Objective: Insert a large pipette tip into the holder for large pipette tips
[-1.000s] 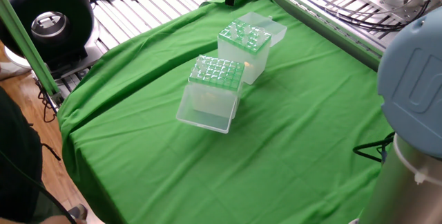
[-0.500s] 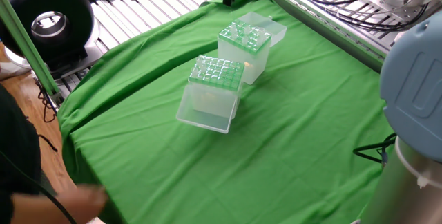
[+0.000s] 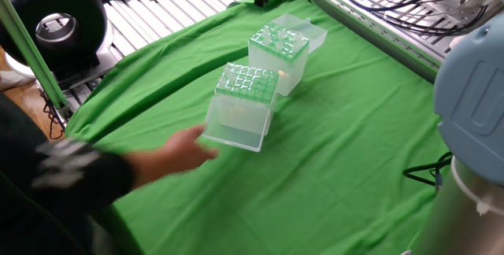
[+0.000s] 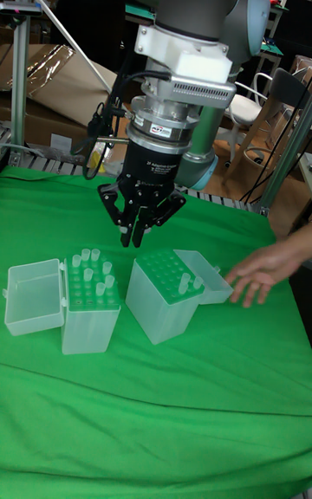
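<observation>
Heads up: your hand (image 4: 260, 274) is at the green-topped box (image 4: 165, 295), 3 o'clock of the gripper (image 4: 137, 237), whose near-closed fingers seem empty, two tips already in it—collision risk.

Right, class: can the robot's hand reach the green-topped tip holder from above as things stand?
Probably yes: the robot's hand hangs close above the green-topped holder, whose lid lies open, with nothing between. A person's hand is beside that lid, though, so caution.

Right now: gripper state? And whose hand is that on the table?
Gripper: jaws nearly together, holding nothing.
Person's hand: open, empty, beside the green-topped holder.
</observation>
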Controlling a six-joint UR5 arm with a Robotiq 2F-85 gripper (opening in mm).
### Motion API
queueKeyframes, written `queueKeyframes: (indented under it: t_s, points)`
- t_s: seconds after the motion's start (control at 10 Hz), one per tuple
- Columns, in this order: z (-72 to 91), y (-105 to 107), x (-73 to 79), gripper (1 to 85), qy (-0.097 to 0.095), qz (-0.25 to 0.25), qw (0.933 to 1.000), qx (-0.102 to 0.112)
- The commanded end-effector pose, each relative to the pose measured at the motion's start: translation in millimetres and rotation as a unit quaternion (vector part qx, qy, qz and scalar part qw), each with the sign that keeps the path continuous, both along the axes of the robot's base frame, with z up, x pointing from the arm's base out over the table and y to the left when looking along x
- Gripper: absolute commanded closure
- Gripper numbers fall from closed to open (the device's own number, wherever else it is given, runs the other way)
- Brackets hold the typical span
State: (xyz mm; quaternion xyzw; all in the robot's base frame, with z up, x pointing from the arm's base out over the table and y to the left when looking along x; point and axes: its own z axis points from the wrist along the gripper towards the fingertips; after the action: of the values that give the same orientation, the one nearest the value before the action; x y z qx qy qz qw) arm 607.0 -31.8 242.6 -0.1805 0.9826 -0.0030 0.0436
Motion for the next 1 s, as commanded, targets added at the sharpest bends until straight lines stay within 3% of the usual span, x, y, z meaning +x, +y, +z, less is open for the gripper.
queueKeyframes:
  t_s: [0.0, 0.1, 0.3, 0.4, 0.5, 0.7, 0.9]
  points:
    - [2.2, 17, 2.8, 62.0, -0.012, 0.131, 0.9911, 0.021]
    - [2.8, 25, 1.1, 56.3, -0.013, 0.170, 0.9847, 0.033]
    - [3.3, 34, -5.3, 56.7, -0.005, 0.188, 0.9809, 0.050]
    - [3.8, 44, -9.1, 48.3, 0.001, 0.173, 0.9829, 0.062]
    - [0.8, 59, -9.1, 49.7, 0.003, 0.143, 0.9887, 0.045]
    - [-4.2, 104, -14.8, 51.7, 0.001, 0.101, 0.9939, 0.044]
    - [-8.6, 118, -27.9, 52.3, -0.001, 0.085, 0.9957, 0.037]
